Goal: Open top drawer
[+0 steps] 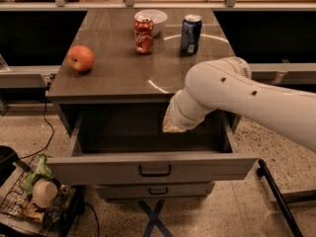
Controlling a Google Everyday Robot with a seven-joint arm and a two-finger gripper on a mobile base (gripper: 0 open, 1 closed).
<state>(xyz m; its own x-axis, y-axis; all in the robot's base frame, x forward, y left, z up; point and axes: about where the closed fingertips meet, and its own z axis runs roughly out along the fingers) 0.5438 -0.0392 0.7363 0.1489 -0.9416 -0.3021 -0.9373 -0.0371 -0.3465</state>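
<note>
We find the gripper (172,124) just under the front edge of the brown wood-grain worktop (113,78), whose surface carries a curved glare of lamp light (157,86) just above the gripper. Below the gripper spreads a pale speckled stone floor (232,206) with a blue tape cross (154,221) on it. Well to the lower left sits a wire basket of clutter (15,201), and a black cable (47,132) trails at the left. Beyond the gripper, a dark recess (34,38) runs above a grey ledge (24,75).

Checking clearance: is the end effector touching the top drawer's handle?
Apart. The camera view shows the end effector over the open top drawer, handle bare in front.
</note>
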